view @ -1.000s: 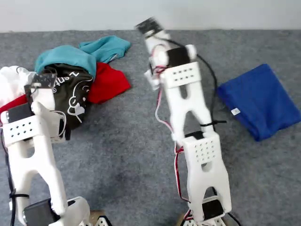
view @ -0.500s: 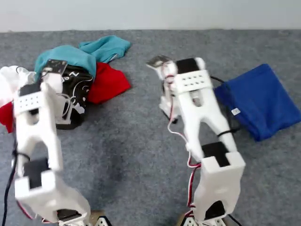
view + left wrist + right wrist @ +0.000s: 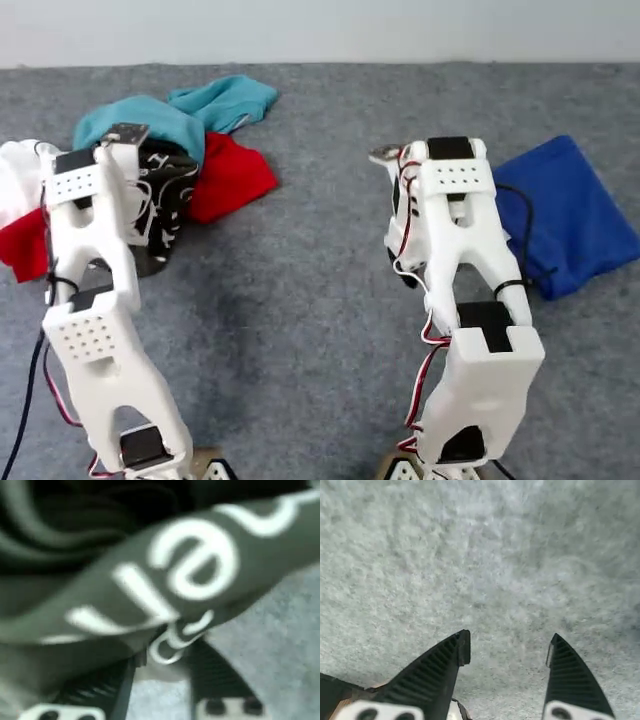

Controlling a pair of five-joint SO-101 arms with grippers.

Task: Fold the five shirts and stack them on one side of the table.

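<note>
Unreadable white lettering (image 3: 192,562) on black shirt (image 3: 172,195)

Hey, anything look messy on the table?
Yes. At the far left, the teal shirt, red shirt, white shirt and black shirt lie crumpled in one heap, while the blue shirt lies folded alone at right.

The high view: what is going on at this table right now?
The left gripper is down at the black shirt, which lies heaped with a teal shirt and a red shirt. The right gripper hangs open over the grey table, near one folded blue shirt.
</note>
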